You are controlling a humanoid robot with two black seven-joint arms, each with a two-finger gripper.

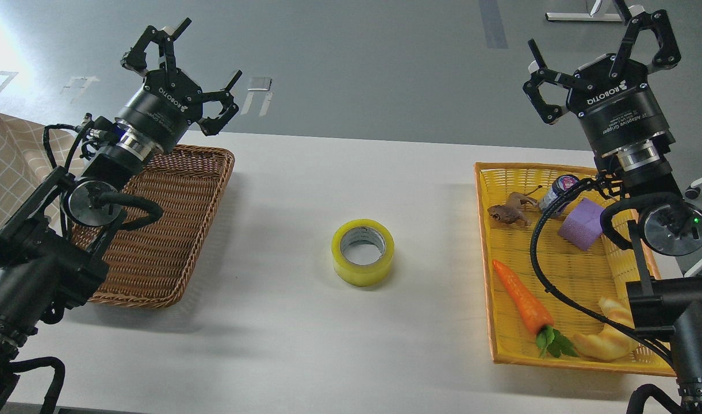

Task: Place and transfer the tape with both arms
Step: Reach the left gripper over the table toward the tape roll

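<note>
The tape (362,251), a wide yellow translucent roll with a grey-white core, lies flat on the white table (305,345) at its middle. My left gripper (181,69) is open and empty, raised above the far corner of the brown basket, far left of the tape. My right gripper (601,54) is open and empty, raised above the far edge of the yellow basket, far right of the tape. Neither gripper touches anything.
A brown wicker basket (161,230) stands at the left with nothing in it. A yellow basket (500,345) at the right holds a toy frog (509,211), a small jar (557,192), a purple block (583,224), a carrot (523,305) and a croissant (609,336).
</note>
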